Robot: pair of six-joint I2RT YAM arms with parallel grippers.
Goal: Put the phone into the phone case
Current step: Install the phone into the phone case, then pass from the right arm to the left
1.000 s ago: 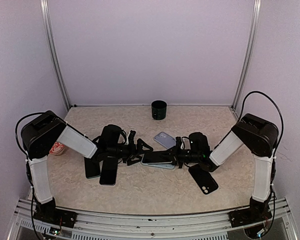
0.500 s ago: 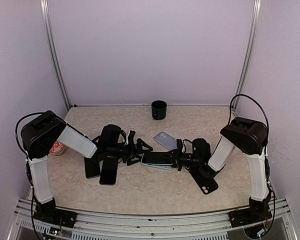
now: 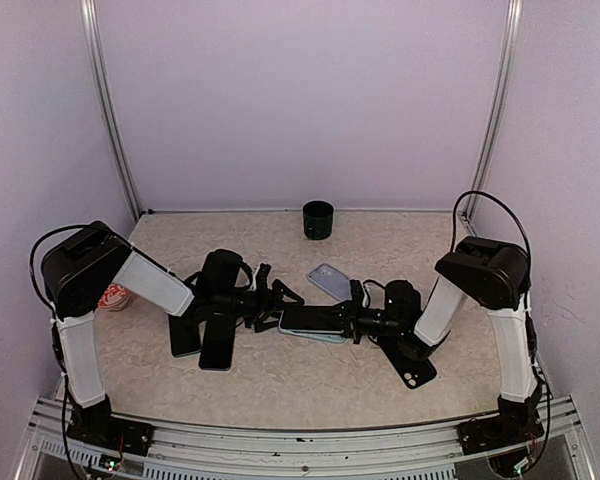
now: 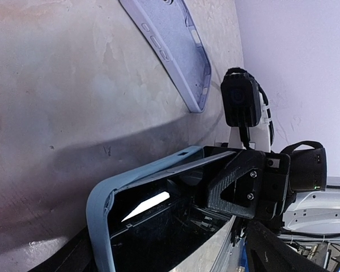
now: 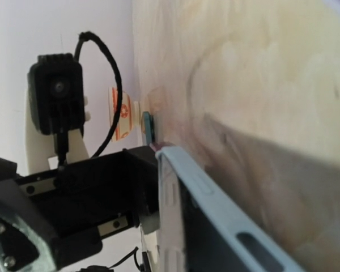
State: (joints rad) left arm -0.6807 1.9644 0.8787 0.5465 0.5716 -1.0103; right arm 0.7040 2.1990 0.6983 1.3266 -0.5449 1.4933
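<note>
A black phone lies in a light blue phone case, held low over the table between both arms. My right gripper is shut on their right end; its finger presses on the screen. My left gripper is open, one finger on each side of the case's left end. In the left wrist view the phone sits inside the case's rounded corner; whether it is fully seated I cannot tell. The right wrist view shows the case's edge with the left gripper's black body behind it.
A lilac case lies just behind the held phone. Two dark phones lie under the left arm and another under the right arm. A black cup stands at the back wall. A red-and-white item sits far left.
The right arm has turned a little and shifted the cased phone slightly left, into the left gripper's fingers. The left fingers have narrowed a little around the case's end.
</note>
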